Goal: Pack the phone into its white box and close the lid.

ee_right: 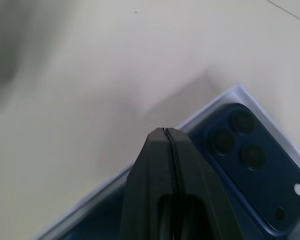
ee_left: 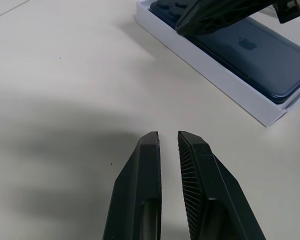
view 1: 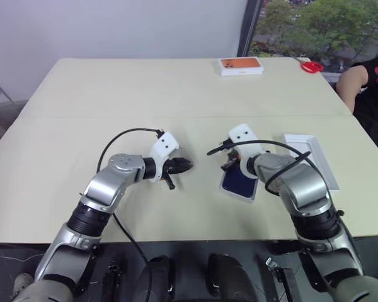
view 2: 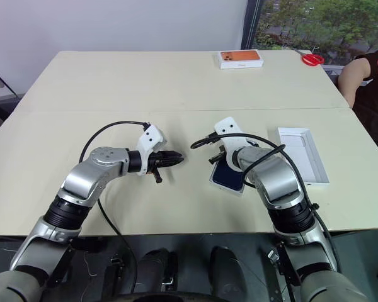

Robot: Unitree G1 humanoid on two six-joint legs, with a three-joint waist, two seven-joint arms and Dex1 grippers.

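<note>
Two end effectors hover over the tabletop (view 1: 176, 88). The phone (ee_left: 260, 55) lies in the white box (ee_left: 215, 75), long axis running away from the robot, cameras at the far end. The right end effector (ee_right: 165, 131), fingers pressed together, is over the box's far corner; the left end effector (ee_left: 168, 137), slightly spread, holds nothing. The lid (view 2: 302, 154) lies open-side up to the right.

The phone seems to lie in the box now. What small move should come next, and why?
Probably lift the shut right tool off the phone, then go for the lid. The phone already lies in the white box, and the lid rests open side up beside it, to the robot's right.
</note>
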